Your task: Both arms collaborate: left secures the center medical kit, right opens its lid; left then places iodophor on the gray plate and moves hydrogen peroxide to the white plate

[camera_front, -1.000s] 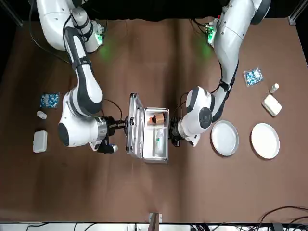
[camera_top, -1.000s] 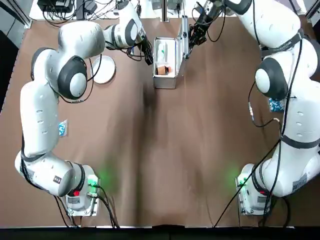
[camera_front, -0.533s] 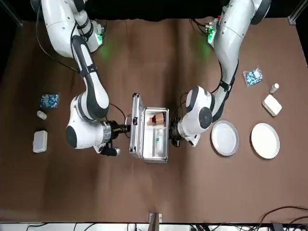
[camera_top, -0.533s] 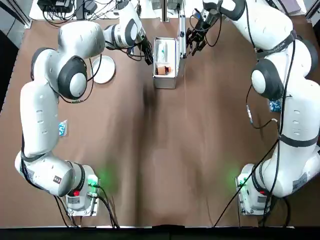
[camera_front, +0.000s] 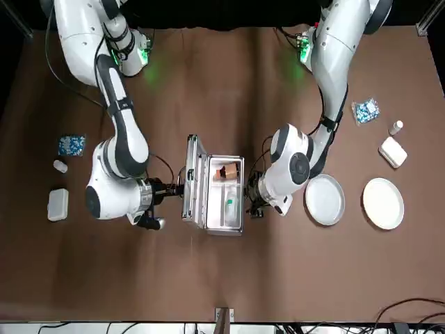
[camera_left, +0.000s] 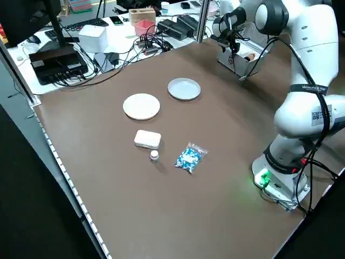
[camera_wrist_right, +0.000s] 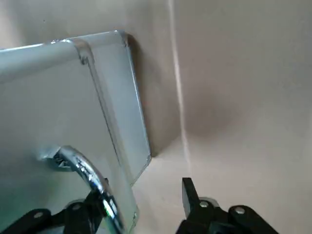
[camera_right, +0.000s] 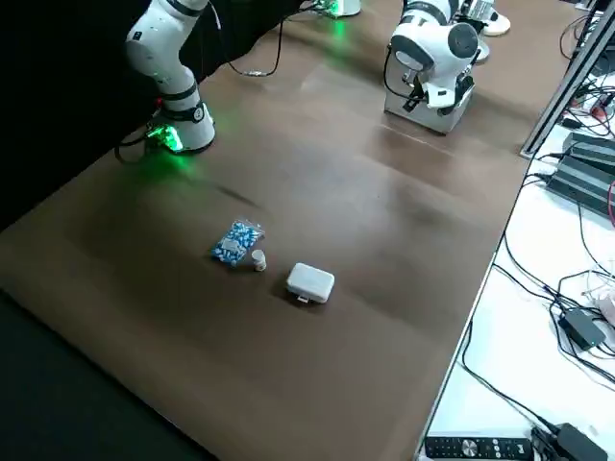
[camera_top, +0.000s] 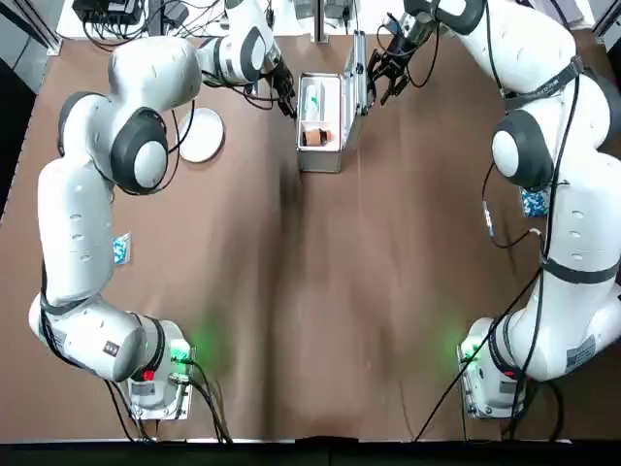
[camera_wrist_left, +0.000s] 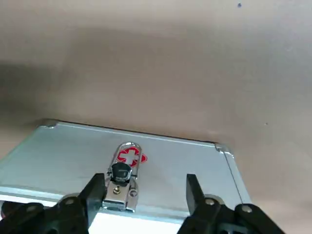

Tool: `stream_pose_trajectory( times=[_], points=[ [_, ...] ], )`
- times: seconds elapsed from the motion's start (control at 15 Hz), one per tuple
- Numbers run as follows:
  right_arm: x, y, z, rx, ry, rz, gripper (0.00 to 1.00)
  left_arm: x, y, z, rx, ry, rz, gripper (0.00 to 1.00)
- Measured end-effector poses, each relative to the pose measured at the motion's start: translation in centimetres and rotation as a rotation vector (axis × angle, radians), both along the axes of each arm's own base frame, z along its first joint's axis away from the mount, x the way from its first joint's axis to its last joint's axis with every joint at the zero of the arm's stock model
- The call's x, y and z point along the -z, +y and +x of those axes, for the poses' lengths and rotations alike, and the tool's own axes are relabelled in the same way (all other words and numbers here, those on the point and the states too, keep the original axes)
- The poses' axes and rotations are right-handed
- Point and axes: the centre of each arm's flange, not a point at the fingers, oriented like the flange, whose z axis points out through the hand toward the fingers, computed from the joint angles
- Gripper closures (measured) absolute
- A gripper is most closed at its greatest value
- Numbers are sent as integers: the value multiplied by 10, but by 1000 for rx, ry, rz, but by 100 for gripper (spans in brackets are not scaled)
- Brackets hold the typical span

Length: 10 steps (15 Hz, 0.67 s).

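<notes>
The medical kit (camera_top: 320, 124) stands open at the table's far middle, its lid (camera_top: 360, 76) upright on the right side. Inside lie the brown iodophor (camera_top: 315, 136) and the whitish hydrogen peroxide (camera_top: 314, 97). My left gripper (camera_top: 288, 100) is open at the kit's left wall, its fingers (camera_wrist_left: 95, 192) on either side of the red-cross latch (camera_wrist_left: 126, 163). My right gripper (camera_top: 381, 83) is open just outside the lid, beside the lid's handle (camera_wrist_right: 85, 173). The gray plate (camera_front: 325, 200) and the white plate (camera_front: 383, 203) lie to the left arm's side, both bare.
Each outer side of the table has a white rounded box (camera_front: 393, 152) (camera_front: 58, 204), a blue packet (camera_front: 366, 110) (camera_front: 72, 145) and a small bottle (camera_front: 395, 127) (camera_front: 60, 165). Cables and equipment lie beyond the far edge (camera_left: 161, 32).
The right gripper has drawn back a little from the lid, which stays raised. The left gripper has slid slightly along the kit's left wall.
</notes>
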Motion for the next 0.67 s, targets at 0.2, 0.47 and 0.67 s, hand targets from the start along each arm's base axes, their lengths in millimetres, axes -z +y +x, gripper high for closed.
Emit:
stream_pose_trajectory(
  times=[0.2, 0.47, 0.67],
  points=[
    [-2, -3, -1, -12, 24, 4, 29, -24, 5, 8, -15, -39, -16, 7],
    [-18, -9, 1, -29, 42, 21, 26, -86, 37, 20, -31, -61, -16, 0],
    [-34, -14, -1, -60, 75, 35, 24, -110, 44, 16, -22, -48, -11, 0]
  ],
)
